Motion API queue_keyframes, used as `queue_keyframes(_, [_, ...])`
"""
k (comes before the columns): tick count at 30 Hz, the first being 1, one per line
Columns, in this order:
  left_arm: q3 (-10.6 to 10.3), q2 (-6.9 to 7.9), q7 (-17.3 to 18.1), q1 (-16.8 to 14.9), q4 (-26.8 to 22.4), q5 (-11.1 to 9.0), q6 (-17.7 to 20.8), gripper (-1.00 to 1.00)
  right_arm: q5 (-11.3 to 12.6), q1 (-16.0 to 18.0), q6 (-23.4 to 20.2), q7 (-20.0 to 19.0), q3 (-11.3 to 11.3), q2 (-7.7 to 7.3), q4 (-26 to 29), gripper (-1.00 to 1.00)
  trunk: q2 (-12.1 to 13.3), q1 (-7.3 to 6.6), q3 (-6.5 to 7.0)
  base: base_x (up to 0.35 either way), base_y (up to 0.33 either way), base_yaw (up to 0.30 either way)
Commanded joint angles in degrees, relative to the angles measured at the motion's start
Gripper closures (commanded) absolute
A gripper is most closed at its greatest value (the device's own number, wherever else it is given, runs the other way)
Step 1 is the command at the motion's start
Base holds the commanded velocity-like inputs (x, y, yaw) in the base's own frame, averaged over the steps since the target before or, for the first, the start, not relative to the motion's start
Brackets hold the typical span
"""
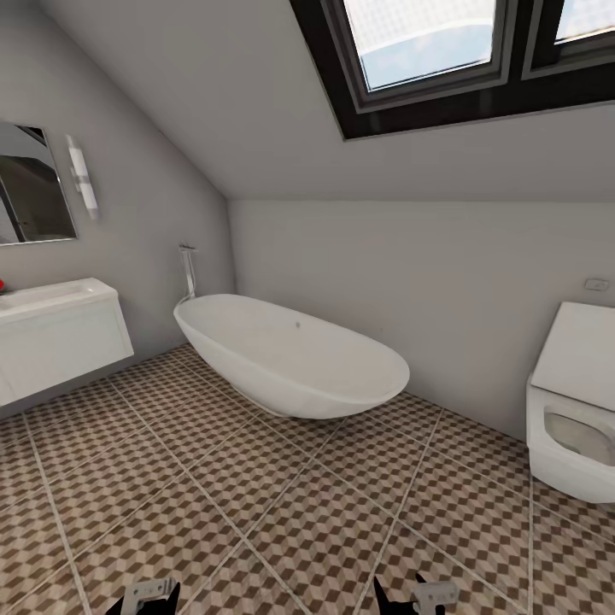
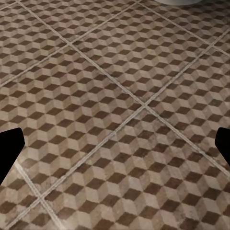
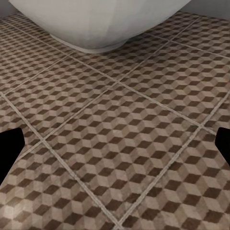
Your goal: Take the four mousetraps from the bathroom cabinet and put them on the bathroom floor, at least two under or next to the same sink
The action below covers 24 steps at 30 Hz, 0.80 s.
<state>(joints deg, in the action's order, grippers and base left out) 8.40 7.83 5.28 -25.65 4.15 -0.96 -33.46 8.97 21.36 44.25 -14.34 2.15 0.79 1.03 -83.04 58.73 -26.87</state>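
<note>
Sink [image 1: 51, 299] lies far left of my left hand [image 1: 143, 595]; both hands spread apart, holding nothing.

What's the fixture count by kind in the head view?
Oval white bathtub: 1
White rectangular sink basin on wall-hung drawer unit: 1
White toilet: 1
Wall mirror: 1
Tubular wall light: 1
Black-framed skylight: 1
Total: 6
</note>
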Motion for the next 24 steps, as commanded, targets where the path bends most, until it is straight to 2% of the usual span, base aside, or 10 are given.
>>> queue_keyframes(1, [0.5, 0.02, 0.5, -0.1, 0.2, -0.1, -0.3, -1.00, 0.6, 0.0, 0.1, -0.4, 0.2, 0.03, -0.1, -1.00, 0.0, 0.00, -0.06, 0.000, 0.000, 0.000])
queue_keyframes(24, [0.5, -0.19, 0.5, -0.1, 0.2, -0.2, -0.3, -1.00, 0.6, 0.0, 0.1, -0.4, 0.2, 0.02, -0.1, -1.00, 0.0, 0.00, -0.06, 0.000, 0.000, 0.000])
